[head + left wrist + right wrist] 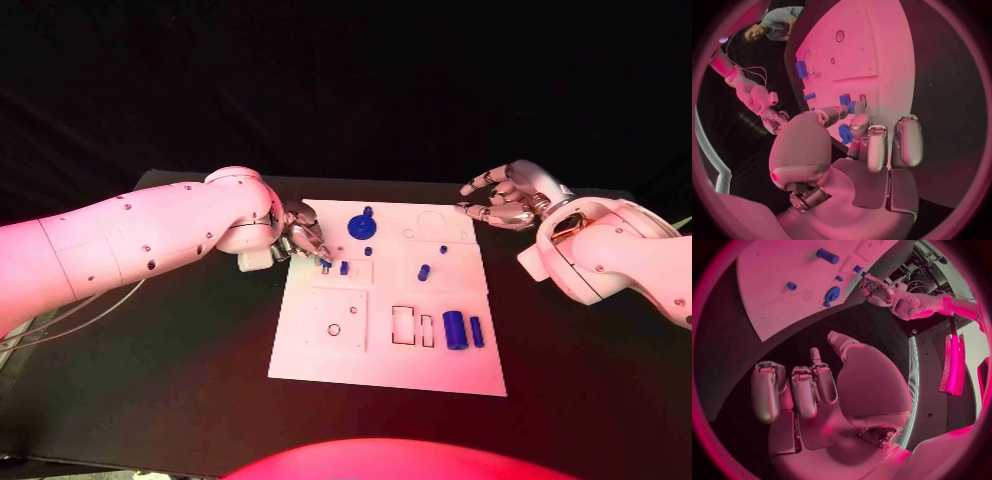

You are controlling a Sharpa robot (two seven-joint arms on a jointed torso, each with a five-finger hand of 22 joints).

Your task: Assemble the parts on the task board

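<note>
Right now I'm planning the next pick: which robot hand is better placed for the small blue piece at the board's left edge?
Left. The left robot hand is already at that small blue piece; the right robot hand hovers off the board.

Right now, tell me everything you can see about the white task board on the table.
The task board is a flat white rectangular plate lying on the black table, between the two arms. Its face shows outlined recesses: squares, narrow slots and small round holes. Small blue parts lie on it, a round one near the far edge and a thick cylinder nearer the robot. The left hand reaches over its far left edge.
</note>
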